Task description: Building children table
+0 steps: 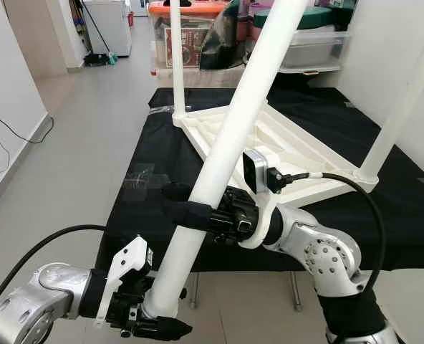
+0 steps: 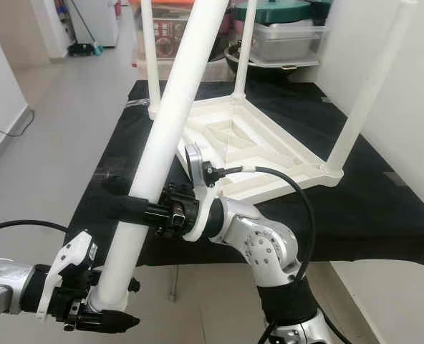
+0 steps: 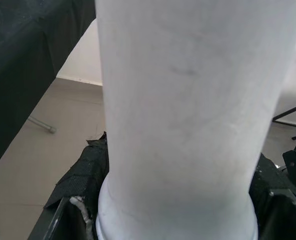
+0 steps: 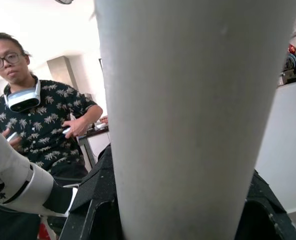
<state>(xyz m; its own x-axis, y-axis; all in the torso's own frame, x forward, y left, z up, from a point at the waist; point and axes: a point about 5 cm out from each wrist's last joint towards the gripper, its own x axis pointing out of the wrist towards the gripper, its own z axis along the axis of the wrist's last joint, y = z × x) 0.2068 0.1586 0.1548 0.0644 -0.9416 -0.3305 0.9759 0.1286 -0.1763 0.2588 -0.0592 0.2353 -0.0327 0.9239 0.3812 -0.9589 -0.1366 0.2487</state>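
A: Where is the loose table leg (image 1: 226,150) sitting?

B: It's being held in the air, tilting from low on the robot's left up toward the top middle, off the near edge of the black-covered worktop (image 1: 147,186).

A: Left gripper (image 1: 155,315)?

B: It's gripping the flared bottom end of the leg, low and near the robot, below the near edge. The left forearm is reaching in from the lower left, roughly level. Its black fingers (image 3: 83,175) are pressing against both sides of the leg base in the left wrist view.

A: Right gripper (image 1: 187,208)?

B: It's clamping the same leg higher up, about mid-shaft, over the near edge of the worktop. The right arm is bending at the elbow and pointing across toward the robot's left, wrist camera on top. Its fingers (image 4: 95,200) are wrapping the shaft on both sides in the right wrist view.

A: The rest of the table?

B: The white tabletop (image 1: 269,150) is lying upside down toward the far right of the worktop, with legs standing up at the far-left corner (image 1: 176,57) and the near-right corner (image 1: 405,100); the right eye view shows another (image 2: 244,50) at the far corner.

A: Anything else?

B: A person in a patterned dark shirt (image 4: 43,125) is showing in the right wrist view. Storage bins (image 1: 305,43) are sitting beyond the far edge.
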